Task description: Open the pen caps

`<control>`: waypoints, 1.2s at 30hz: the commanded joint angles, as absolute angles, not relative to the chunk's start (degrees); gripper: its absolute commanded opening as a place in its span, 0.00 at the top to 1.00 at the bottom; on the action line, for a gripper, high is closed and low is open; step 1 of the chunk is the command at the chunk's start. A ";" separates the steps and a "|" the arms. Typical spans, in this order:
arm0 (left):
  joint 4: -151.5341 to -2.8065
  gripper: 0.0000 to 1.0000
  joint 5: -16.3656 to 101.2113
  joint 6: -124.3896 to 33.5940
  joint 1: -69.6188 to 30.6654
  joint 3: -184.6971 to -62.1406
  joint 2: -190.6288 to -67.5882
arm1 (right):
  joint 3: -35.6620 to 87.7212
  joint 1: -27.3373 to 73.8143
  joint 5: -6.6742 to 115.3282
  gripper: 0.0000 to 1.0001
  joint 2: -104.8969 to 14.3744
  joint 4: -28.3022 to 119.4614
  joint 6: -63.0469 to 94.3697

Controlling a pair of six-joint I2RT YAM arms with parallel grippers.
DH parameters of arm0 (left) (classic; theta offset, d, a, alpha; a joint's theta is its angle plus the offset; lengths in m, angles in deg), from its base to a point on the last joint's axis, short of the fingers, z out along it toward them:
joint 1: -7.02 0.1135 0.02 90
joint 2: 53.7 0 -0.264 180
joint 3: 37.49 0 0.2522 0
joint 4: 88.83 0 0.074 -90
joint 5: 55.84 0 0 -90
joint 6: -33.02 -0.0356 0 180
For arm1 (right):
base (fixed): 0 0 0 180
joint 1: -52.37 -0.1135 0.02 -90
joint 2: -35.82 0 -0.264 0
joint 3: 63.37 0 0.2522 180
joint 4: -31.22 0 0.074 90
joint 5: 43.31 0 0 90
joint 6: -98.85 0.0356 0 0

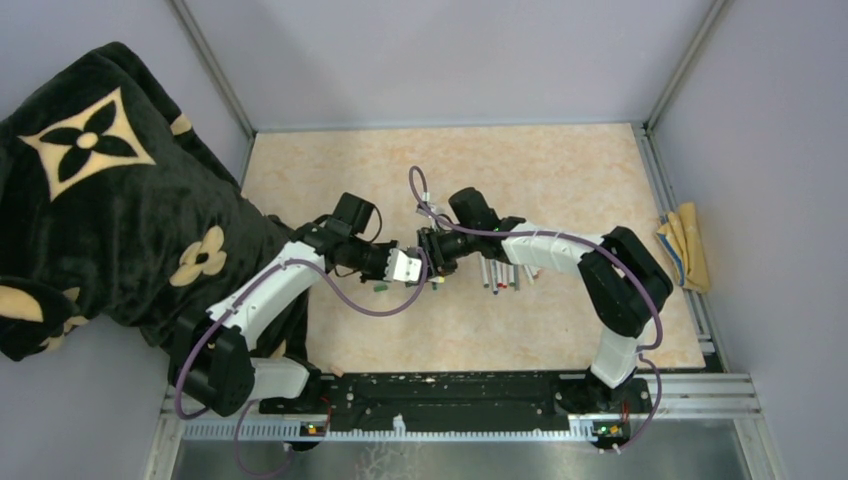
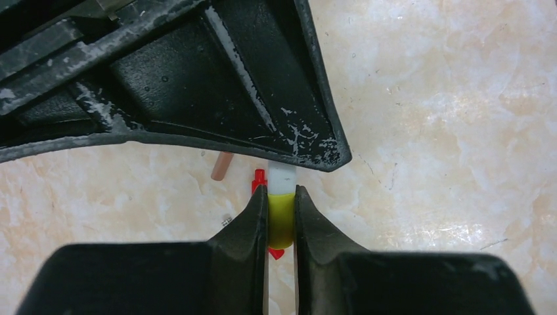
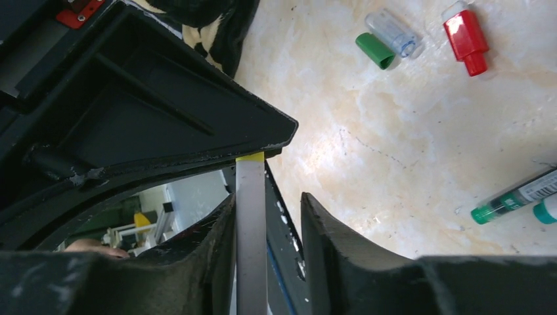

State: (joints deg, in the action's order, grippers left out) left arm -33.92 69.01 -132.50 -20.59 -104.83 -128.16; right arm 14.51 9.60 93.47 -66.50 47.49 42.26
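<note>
Pale marbled peach counter (image 1: 560, 165), boxed by plain lilac-grey walls (image 1: 450, 50). Black blanket (image 1: 110, 210) with cream flowers draped at left; folded yellow cloth (image 1: 686, 246) at right edge.

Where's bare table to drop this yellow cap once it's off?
Bare: the far half of the table, beyond the left gripper and right gripper; also the near strip before the base rail. Crowded: pens right of centre, loose caps by the left gripper.

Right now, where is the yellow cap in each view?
Top external: centre, hidden where left end effector meets right end effector.
Left wrist: lower centre, yellow cap pinched by the left end effector.
Right wrist: only its edge, left of centre.
Shared landmark: the pen barrel.
</note>
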 commanded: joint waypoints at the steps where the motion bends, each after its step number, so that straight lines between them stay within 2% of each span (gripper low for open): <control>1: -32.88 0.94 69.67 -134.34 -20.99 -104.34 -127.74 | 14.02 10.18 91.71 0.60 -63.88 45.42 42.67; 8: -30.21 0.94 69.62 -135.92 -21.30 -104.58 -128.50 | 14.87 10.47 91.83 0.66 -64.62 45.42 42.96; 11: -29.61 0.94 69.37 -136.07 -21.59 -104.53 -128.83 | 15.59 10.51 91.89 0.73 -65.22 45.42 42.96; 13: -29.19 0.94 68.89 -136.22 -21.79 -104.36 -129.21 | 15.84 10.48 92.06 0.80 -65.32 45.42 43.03; 15: -29.14 0.95 67.94 -136.45 -21.85 -103.98 -129.57 | 15.83 10.52 91.99 0.96 -65.08 45.42 42.91; 16: -29.29 0.96 67.39 -136.51 -21.89 -103.75 -129.67 | 15.80 10.46 91.61 1.00 -64.77 45.69 42.63; 22: -31.67 1.00 60.81 -134.39 -21.76 -103.34 -131.15 | 12.15 11.51 88.94 1.00 -61.08 47.19 41.18; 28: -33.42 1.00 54.63 -134.91 -20.06 -103.69 -132.73 | 6.82 13.22 86.28 1.00 -55.59 50.63 38.76; 36: -32.77 1.00 55.43 -137.67 -10.46 -108.19 -136.00 | 1.65 15.52 81.60 1.00 -46.94 57.98 34.33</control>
